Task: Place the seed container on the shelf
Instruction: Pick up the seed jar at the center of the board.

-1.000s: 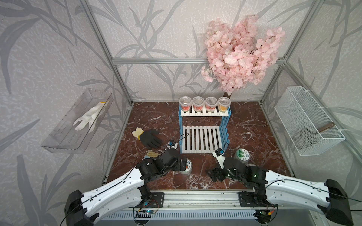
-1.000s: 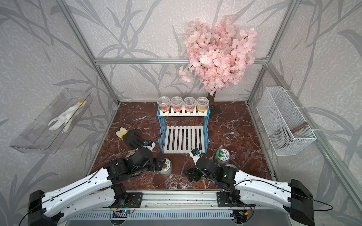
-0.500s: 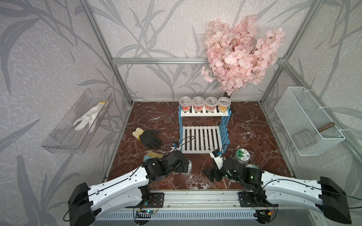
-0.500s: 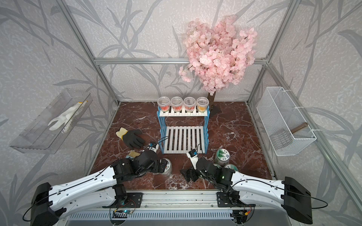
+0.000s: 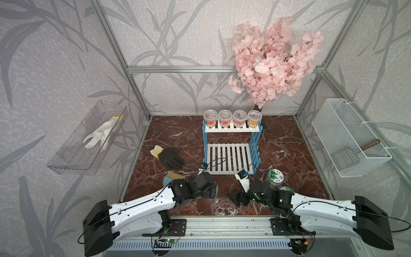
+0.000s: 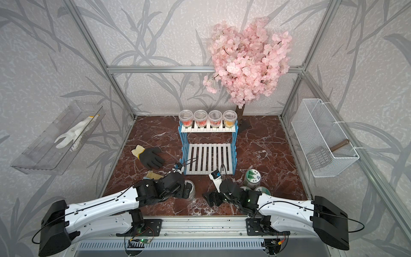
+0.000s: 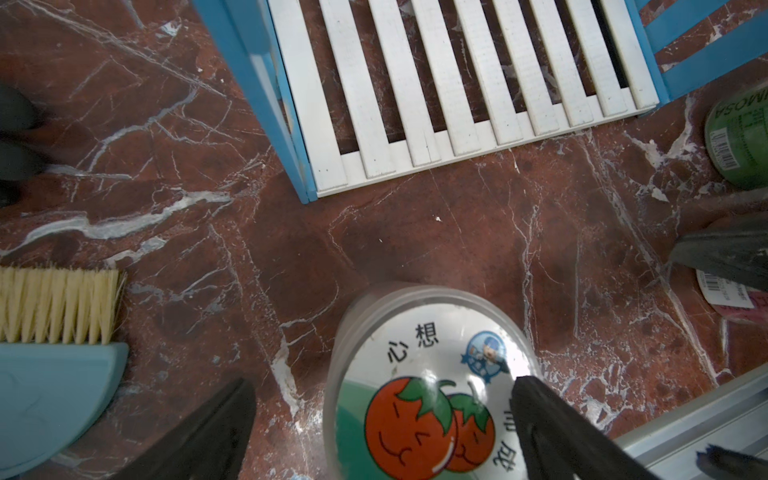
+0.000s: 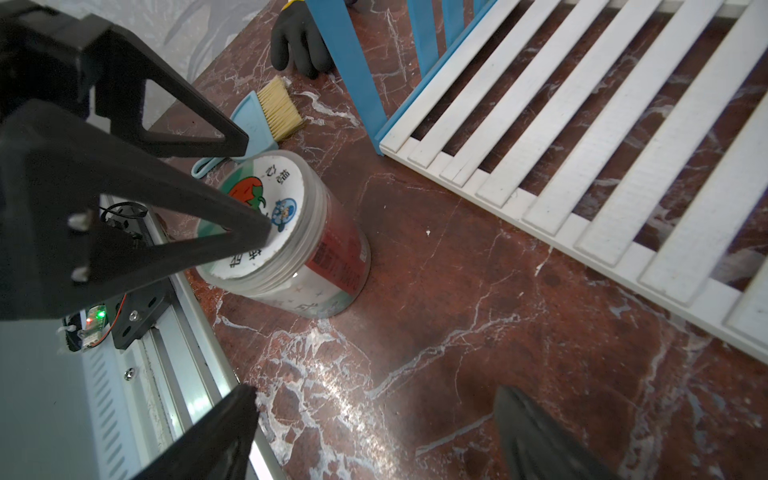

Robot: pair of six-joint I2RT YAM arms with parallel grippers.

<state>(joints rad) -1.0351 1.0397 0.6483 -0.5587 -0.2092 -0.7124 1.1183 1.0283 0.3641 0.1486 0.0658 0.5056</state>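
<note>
Two arms sit low over the front strip of the marble worktop [image 5: 287,142].

Seed container [image 8: 332,266]: clear tub, tomato sticker on the lid. It stands upright on the worktop close to the front rail. It is in front of the shelf [image 5: 229,155], near the left front corner and apart from it, on neither tier.

Left hand [image 7: 382,384]: poised over the container, fingers wide apart, nothing clamped. The container is off-centre in the gap. One fingertip [image 7: 536,399] overlaps the lid edge; the other is over marble beside the tub. Cannot tell whether it touches the lid.

Right hand [image 8: 376,392]: just right of the container, fingers also spread, only marble between them.

Shelf: blue ladder sides, white slats. The upper board carries four clear cups [image 5: 232,118] in a row.

Green-labelled jar [image 5: 274,177]: upright by the right arm, off the shelf's right front corner. A second lid beside it is mostly hidden by the arm.

Small blue brush [image 7: 58,303]: lies left of the container. A black glove [image 5: 170,156] lies farther back.

White glove [image 5: 100,135]: in the clear wall tray [image 5: 73,160] on the left wall.
</note>
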